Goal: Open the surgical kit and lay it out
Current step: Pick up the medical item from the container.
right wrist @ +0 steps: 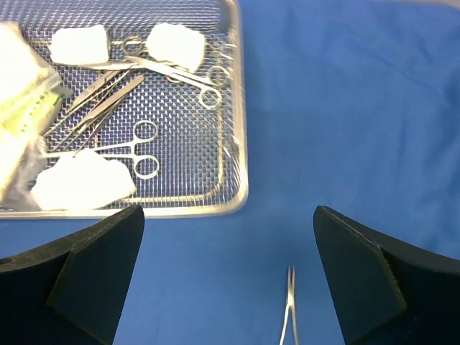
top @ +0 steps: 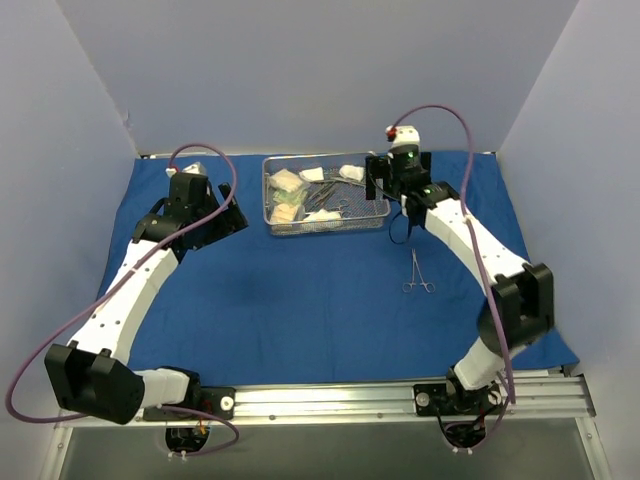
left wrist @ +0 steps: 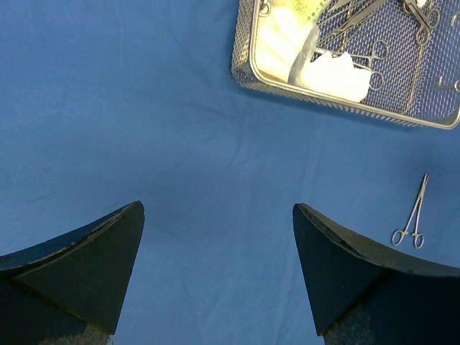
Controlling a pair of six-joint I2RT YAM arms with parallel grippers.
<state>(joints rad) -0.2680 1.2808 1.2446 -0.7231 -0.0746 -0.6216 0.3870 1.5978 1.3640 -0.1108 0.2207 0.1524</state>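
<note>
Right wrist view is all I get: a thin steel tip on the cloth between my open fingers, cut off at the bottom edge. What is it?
Observer: Ring-handled forceps, lying whole on the blue cloth, rings pointing away from the tray.
Operator: Anything else laid out yet?
Observer: No. In the top view, everything else sits in the wire-mesh tray.
Operator: And the left gripper?
Observer: The left gripper hangs over bare cloth left of the tray, open and empty.

Left arm point(top: 120, 300) and right arm point(top: 465, 230): white links, black joints, purple cable point(top: 40, 360) looped along each; right gripper point(right wrist: 226, 215) fingers point(right wrist: 86, 273) dark blunt wedges
</note>
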